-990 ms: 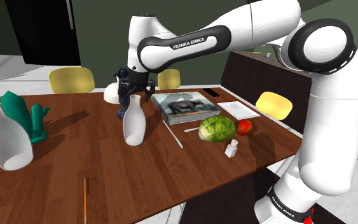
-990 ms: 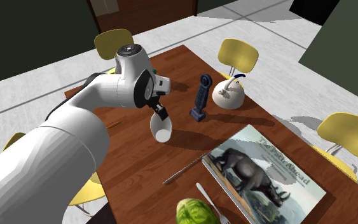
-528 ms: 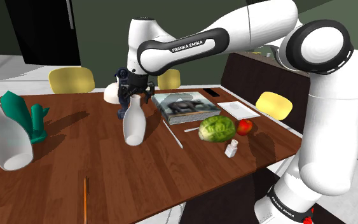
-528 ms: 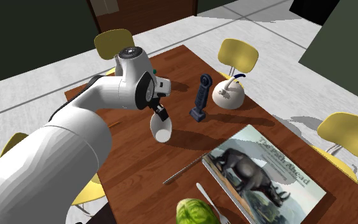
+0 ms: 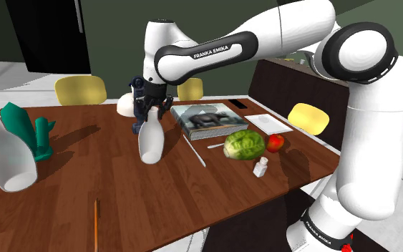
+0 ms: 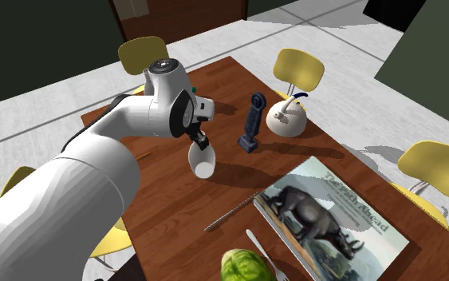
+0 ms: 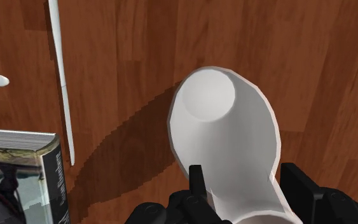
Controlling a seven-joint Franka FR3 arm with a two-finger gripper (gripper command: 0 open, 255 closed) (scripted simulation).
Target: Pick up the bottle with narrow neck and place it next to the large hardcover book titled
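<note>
Two words, FRANKA EMIKA, run in white along the dark band of the arm [image 5: 214,49] in the shoulder view. There the black end effector [image 5: 148,113] sits around the narrow neck of a smooth white bottle [image 5: 150,143]. The bottle stands upright near the middle of the wood-grain tabletop [image 5: 121,207], close beside a thick hardcover book [image 5: 210,120] lying flat toward the far edge.

The second exterior view looks down on the book [image 6: 330,223], whose cover shows a dark horned animal. A title runs along one side, but I cannot read it in full.

In the wrist view, the bottle [image 7: 225,140] widens pear-like away from the end effector [image 7: 244,172]. The fingers [image 7: 196,184] are closed on the neck, one either side. A thin white stick [image 7: 61,76] lies between bottle and book [image 7: 21,165].
</note>
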